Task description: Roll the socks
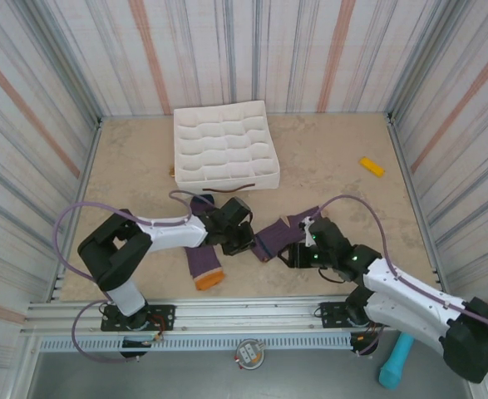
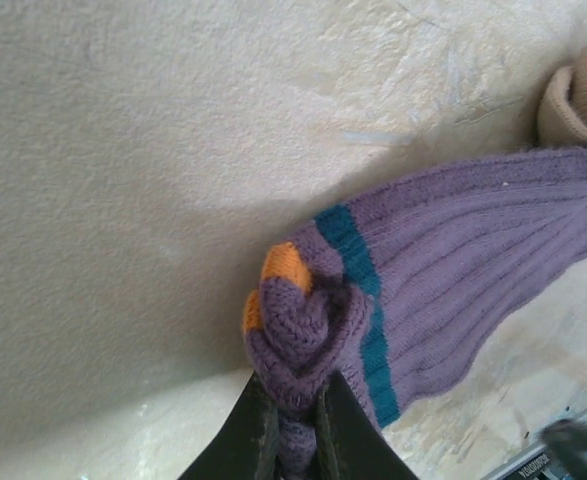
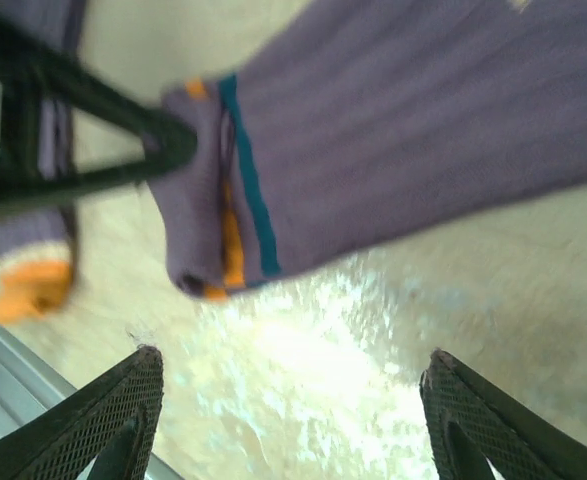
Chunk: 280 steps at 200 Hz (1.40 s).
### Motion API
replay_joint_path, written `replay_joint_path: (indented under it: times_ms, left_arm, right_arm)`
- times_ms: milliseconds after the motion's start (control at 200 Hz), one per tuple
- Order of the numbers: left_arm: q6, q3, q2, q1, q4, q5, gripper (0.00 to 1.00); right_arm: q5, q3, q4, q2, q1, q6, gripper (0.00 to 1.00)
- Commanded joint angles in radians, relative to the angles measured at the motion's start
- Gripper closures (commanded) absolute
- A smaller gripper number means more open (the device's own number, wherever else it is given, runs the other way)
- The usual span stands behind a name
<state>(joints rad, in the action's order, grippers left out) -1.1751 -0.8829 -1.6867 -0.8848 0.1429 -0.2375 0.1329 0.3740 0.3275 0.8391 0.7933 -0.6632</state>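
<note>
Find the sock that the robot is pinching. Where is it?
In the top view, that sock lies mid-table in front of the white tray, between the right gripper and the left gripper, which pinches its bunched end.

Purple sock (image 1: 275, 238), toe end bunched, second sock (image 1: 203, 264) lying flat nearby

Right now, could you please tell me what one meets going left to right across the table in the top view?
Flat purple knit sock with orange toe → left end effector → bunched purple knit sock → small yellow block.
</note>
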Motion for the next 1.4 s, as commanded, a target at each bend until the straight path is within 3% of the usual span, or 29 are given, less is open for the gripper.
replay_joint_path:
  times_ms: [0, 255, 511, 596, 1082, 1398]
  left_arm:
    - [0.028, -0.054, -0.026, 0.011, 0.111, -0.041, 1.0]
    - [0.04, -0.107, -0.068, 0.02, 0.166, -0.075, 1.0]
    - [0.053, -0.116, -0.082, 0.033, 0.17, -0.114, 1.0]
    - [0.055, -0.118, -0.089, 0.037, 0.166, -0.127, 1.0]
    - [0.068, -0.118, -0.108, 0.047, 0.158, -0.157, 1.0]
    - [0.069, -0.102, -0.104, 0.055, 0.149, -0.169, 1.0]
  right_arm:
    - [-0.298, 0.081, 0.088, 0.069, 0.146, 0.056, 0.29]
    - [-0.705, 0.193, 0.025, 0.28, 0.479, 0.149, 0.28]
    - [-0.906, 0.295, -0.013, 0.516, 0.62, 0.214, 0.31]
    - [-0.951, 0.322, -0.01, 0.579, 0.641, 0.218, 0.37]
    - [-0.956, 0.328, -0.078, 0.736, 0.652, 0.241, 0.41]
    - [-0.971, 0.347, -0.07, 0.816, 0.649, 0.2, 0.55]
